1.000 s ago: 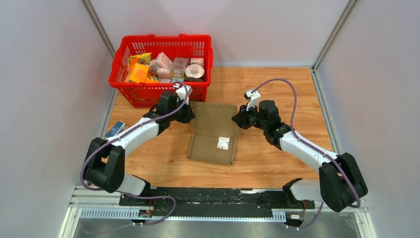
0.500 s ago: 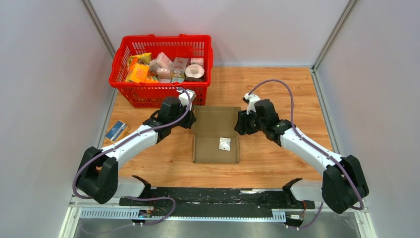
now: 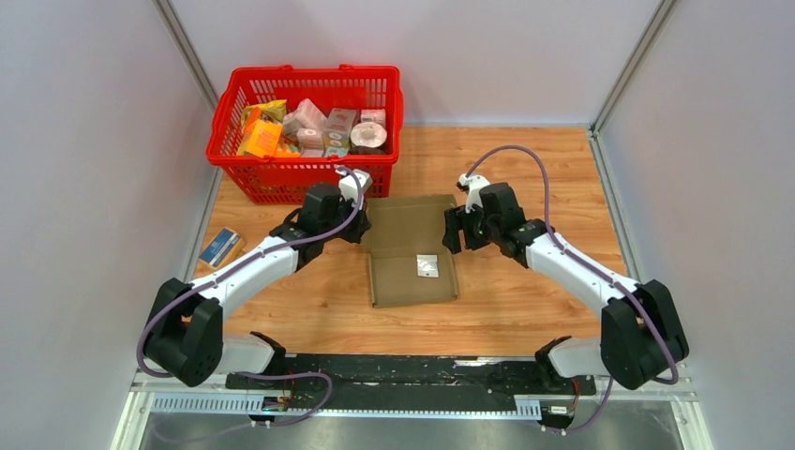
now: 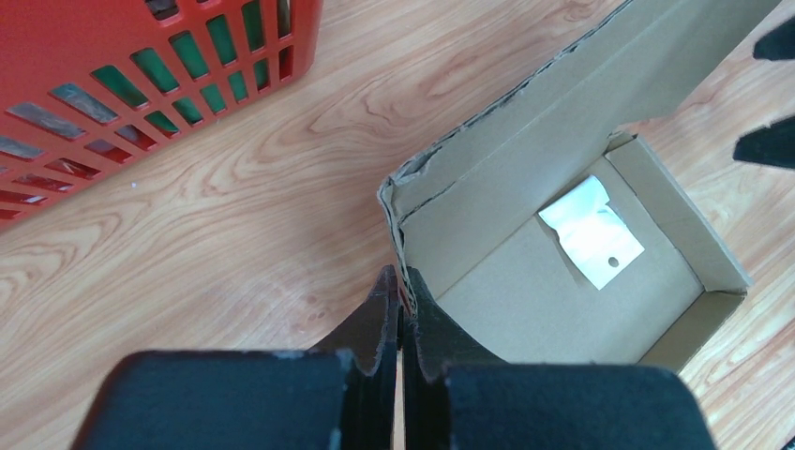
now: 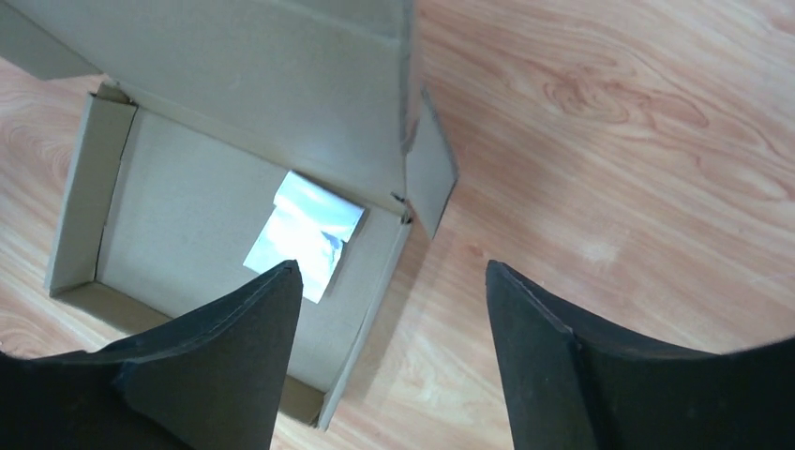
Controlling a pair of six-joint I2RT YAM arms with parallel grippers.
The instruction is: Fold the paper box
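One plain brown corrugated cardboard box [image 3: 398, 281] sits at the centre of the overhead frame with its walls raised and a small white packet [image 3: 427, 265] on its floor. The black left gripper [image 4: 401, 281] is pinched narrow on the box's left wall by the back corner. The black right gripper [image 5: 389, 272] hangs spread wide over the right wall, gripping nothing.

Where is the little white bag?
In the top view, the white bag lies inside the paper box, toward its right side, near the right gripper.
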